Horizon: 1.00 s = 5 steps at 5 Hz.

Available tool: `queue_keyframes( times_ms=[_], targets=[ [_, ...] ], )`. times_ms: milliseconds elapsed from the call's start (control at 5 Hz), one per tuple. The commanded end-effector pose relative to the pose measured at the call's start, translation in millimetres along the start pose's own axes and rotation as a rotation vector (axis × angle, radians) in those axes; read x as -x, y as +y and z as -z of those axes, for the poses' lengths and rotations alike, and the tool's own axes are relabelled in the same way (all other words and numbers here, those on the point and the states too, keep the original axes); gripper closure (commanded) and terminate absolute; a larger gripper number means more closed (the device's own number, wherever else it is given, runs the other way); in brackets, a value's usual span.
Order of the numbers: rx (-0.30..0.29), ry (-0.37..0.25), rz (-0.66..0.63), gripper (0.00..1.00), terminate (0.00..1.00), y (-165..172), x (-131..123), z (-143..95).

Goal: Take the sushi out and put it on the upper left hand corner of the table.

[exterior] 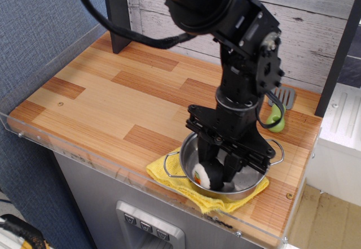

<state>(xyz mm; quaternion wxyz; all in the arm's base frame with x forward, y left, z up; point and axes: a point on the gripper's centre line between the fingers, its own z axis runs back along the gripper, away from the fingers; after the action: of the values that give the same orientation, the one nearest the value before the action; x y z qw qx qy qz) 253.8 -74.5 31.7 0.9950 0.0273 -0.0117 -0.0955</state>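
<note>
Now my jaws pinch the sushi [206, 175] inside the pot [248, 186], and a shallow grip could drop it on lifting.

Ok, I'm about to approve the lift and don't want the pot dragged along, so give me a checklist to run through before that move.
1. Gripper is down inside the pot: ok.
2. Fingers on either side of the sushi: ok.
3. Firm grip on the sushi: cannot tell, the contact is hidden.
4. Fingers clear of the pot wall: cannot tell.
5. Upper left corner of the table free for placing: ok.
6. Yellow cloth under the pot may slide: not ok.
</note>
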Motion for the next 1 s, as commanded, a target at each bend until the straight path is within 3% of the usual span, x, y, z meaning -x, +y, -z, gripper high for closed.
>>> queue_keyframes(
  times_ms=[0,200,400,600,800],
  targets=[
    [-0.079,-0.254,-0.225,1.0,0.0,90,-36,-95],
    [-0.11,-0.252,-0.345,1.0,0.0,146,-50,-92],
    [-0.101,-0.147,-0.363,1.0,0.0,195,-48,-44],
    [-0.071,-0.08,-0.339,1.0,0.0,216,-44,-12],
    [-0.047,-0.041,-0.315,0.0,0.0,213,-46,0]
  ],
)
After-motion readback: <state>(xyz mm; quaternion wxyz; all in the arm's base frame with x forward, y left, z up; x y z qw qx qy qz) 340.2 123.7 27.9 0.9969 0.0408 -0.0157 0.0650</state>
